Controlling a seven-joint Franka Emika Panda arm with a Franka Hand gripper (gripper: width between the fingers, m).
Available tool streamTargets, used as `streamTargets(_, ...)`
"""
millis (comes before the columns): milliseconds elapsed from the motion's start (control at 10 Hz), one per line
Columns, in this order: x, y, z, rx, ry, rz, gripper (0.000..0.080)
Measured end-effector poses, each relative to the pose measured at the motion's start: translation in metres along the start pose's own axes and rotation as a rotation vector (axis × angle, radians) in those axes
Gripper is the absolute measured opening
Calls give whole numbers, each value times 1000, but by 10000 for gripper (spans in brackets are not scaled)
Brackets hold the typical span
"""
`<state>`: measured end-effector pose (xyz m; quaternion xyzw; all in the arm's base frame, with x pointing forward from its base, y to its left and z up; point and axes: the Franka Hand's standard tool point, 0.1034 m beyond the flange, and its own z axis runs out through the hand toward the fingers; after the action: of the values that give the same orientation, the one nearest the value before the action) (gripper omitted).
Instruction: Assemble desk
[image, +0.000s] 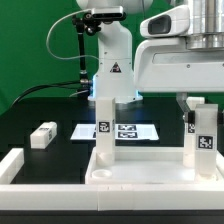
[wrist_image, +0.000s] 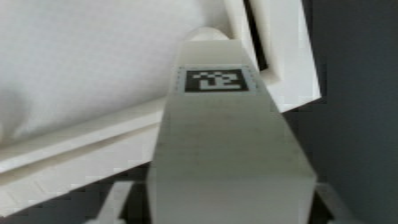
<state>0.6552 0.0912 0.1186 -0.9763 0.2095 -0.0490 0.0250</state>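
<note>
The white tabletop panel (image: 140, 168) lies flat, rim up, at the front. One white leg (image: 102, 125) stands upright at its corner on the exterior view's left. My gripper (image: 196, 112) is shut on a second tagged leg (image: 203, 142) and holds it upright at the panel's corner on the exterior view's right. I cannot tell whether it is seated. In the wrist view this leg (wrist_image: 222, 130) runs out from my gripper (wrist_image: 228, 208) with its tag facing the camera, over the corner of the panel (wrist_image: 89, 90). A third leg (image: 43, 135) lies loose on the table.
The marker board (image: 128, 131) lies behind the panel near the robot base. A long white border bar (image: 18, 168) runs along the front on the exterior view's left. The black tabletop surrounds the parts.
</note>
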Motion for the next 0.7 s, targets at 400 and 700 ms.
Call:
streamTargets(400, -6, -2, 2, -1, 1, 494, 288)
streamTargets(700, -9, 2, 3, 19, -2, 828, 290)
